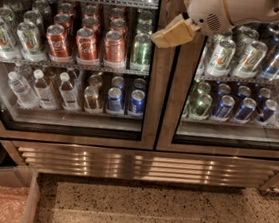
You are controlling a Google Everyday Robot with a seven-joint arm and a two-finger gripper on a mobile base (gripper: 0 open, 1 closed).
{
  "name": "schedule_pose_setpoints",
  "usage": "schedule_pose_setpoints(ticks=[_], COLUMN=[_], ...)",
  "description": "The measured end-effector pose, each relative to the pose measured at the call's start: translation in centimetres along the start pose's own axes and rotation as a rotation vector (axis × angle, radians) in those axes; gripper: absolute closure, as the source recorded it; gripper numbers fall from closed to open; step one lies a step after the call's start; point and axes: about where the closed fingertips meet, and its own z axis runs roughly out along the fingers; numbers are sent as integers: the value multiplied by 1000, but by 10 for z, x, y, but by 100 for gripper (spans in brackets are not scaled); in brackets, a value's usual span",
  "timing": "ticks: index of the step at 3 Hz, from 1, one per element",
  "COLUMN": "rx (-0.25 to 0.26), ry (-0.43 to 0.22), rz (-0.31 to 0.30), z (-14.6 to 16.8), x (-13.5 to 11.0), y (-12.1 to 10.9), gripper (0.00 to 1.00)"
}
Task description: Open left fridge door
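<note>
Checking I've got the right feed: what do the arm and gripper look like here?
The arm is a rounded white shell with a patch of small holes near its end. The gripper, high by the right edge of the left fridge door, is tan and blocky. No cables or markings show.

left fridge door (75,56): left of right door (243,80)
gripper (169,32): before the doors' meeting frames, up high
bin (31,197): on floor, lower left

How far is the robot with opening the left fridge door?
Done: nothing yet; the left fridge door looks shut, flush with the right door. In hand: the gripper is high up at the left door's right edge. Left: take hold and pull it open.
</note>
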Motion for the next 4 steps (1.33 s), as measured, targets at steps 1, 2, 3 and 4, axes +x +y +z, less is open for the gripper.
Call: schedule_pose_setpoints(ticks=[1,2,3,4], rx=[0,0,0,1], ry=[0,0,0,-1], rz=[0,0,0,3], z=[-3,-6,-7,-8], x=[1,2,3,3], y=[-3,-9,-11,-12], gripper=[69,93,100,100])
